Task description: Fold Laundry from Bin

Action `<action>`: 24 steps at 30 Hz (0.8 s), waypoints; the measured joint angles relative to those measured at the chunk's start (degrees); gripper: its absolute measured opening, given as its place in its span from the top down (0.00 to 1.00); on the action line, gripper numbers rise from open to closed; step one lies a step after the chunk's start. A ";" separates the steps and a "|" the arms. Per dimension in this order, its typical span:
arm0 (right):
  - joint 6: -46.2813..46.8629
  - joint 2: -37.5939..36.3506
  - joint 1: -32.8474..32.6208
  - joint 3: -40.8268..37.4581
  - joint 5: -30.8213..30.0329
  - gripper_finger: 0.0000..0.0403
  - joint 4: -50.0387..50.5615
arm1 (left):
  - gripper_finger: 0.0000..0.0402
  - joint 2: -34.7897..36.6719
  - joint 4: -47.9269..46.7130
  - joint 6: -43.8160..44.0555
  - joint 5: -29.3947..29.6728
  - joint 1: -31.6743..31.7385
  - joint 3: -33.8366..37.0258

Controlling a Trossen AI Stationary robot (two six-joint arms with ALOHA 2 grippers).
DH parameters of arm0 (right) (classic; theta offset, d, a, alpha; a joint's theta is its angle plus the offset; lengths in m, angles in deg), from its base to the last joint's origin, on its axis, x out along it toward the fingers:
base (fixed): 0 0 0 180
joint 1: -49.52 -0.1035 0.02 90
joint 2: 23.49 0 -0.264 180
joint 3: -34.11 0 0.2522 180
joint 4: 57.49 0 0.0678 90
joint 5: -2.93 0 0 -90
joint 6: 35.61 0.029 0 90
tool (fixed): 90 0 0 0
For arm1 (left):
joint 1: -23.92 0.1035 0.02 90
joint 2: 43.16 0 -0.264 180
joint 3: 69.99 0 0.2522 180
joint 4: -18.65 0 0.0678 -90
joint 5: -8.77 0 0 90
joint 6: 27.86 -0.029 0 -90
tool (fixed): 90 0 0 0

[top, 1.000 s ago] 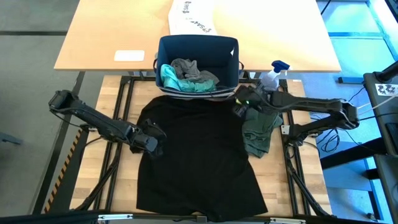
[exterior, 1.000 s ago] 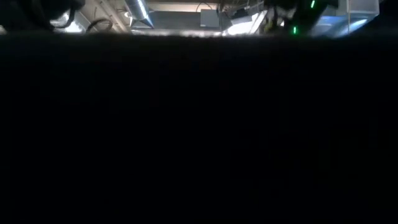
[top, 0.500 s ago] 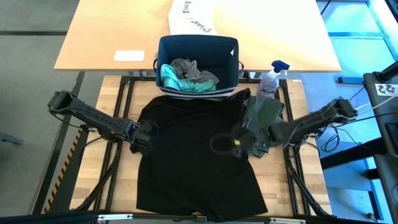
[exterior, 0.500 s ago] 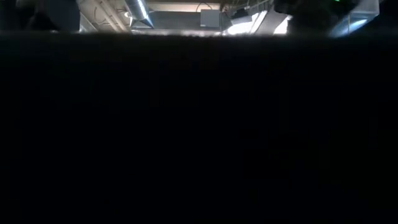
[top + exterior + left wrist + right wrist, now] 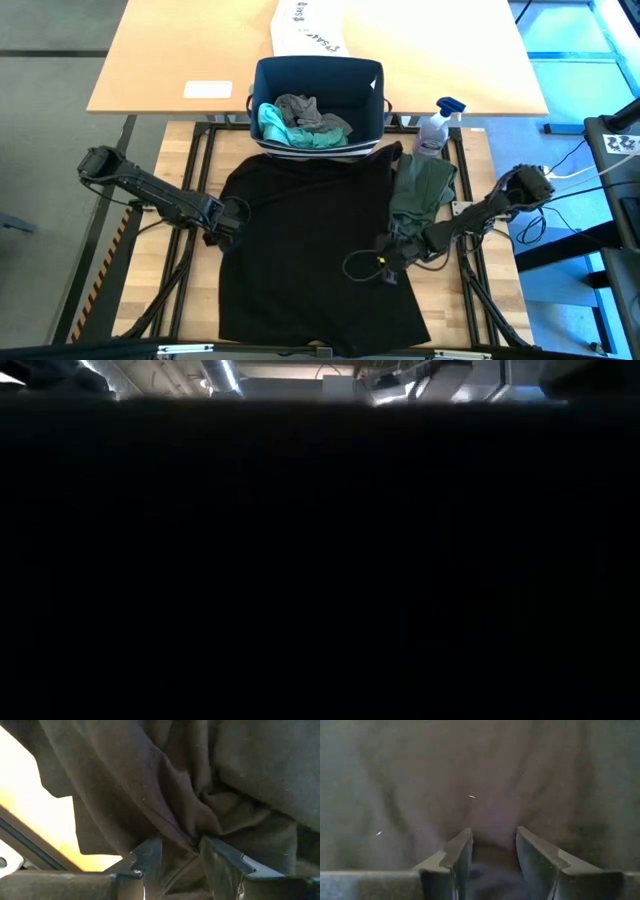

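A large black T-shirt (image 5: 315,250) lies spread on the table, its lower part hanging over the near edge and filling the low view (image 5: 320,560). My left gripper (image 5: 232,215) is part open at its left side. My right gripper (image 5: 383,263) is open, low over the shirt's right side, with black cloth before its fingers (image 5: 494,845). An olive-green piece (image 5: 422,188) lies on the table right of the shirt. The navy bin (image 5: 318,78) stands at the far edge, holding a teal piece (image 5: 275,125) and a grey piece (image 5: 300,108). My left gripper is part open, with a bunched fold of the black T-shirt's left side (image 5: 192,837) between its two fingers (image 5: 150,855), several layers gathered together. It comes in low from the table's left. The cloth runs in creases away from the fingers, and the rest of the shirt lies on the table. My right gripper stands with its open fingers (image 5: 457,852) right at the black cloth; whether they touch it, I cannot tell.
A spray bottle (image 5: 435,125) stands at the far right beside the bin. A white printed box (image 5: 305,30) and a white card (image 5: 208,89) lie on the light wooden table (image 5: 180,50) behind the bin. Bare wood shows at the left (image 5: 150,270) and the right (image 5: 490,290).
My right gripper has swung from the shirt's far right corner by the bin toward the near edge and now sits low over the shirt's right side. My left gripper has drawn a little toward the table's left edge.
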 joint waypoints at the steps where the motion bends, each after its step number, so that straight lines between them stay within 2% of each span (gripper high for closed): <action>1: 0.87 0.10 0.03 0.23 1.08 0.62 1.37 | 0.67 -0.02 -0.15 -0.19 -0.89 0.00 0.00; 5: 2.39 -0.79 -0.52 1.08 3.90 0.62 7.39 | 0.67 -0.02 -0.83 -1.54 -9.19 -0.02 0.00; 8: 1.48 -1.94 -0.77 2.45 3.64 0.62 10.26 | 0.67 -0.02 -1.14 -2.70 -14.08 -0.27 0.02; 12: -2.49 -3.14 -0.77 4.80 -1.73 0.62 11.67 | 0.67 -0.02 -2.79 -4.52 -15.33 -0.48 -1.68; 16: -7.20 -4.02 -0.70 9.28 -4.98 0.62 12.04 | 0.67 0.07 -10.14 -5.36 -15.85 -0.98 -8.68; 19: -9.32 -4.03 -0.70 12.41 -7.40 0.62 14.18 | 0.67 0.17 -17.82 -6.16 -11.57 -1.95 -16.01; 22: -9.92 -4.13 -0.73 13.45 -13.90 0.62 12.38 | 0.67 0.31 -21.36 -5.01 2.45 -3.43 -20.89; 24: -9.74 -3.58 -0.62 13.33 -18.50 0.62 11.88 | 0.67 0.21 -19.92 -4.74 6.11 -4.13 -20.98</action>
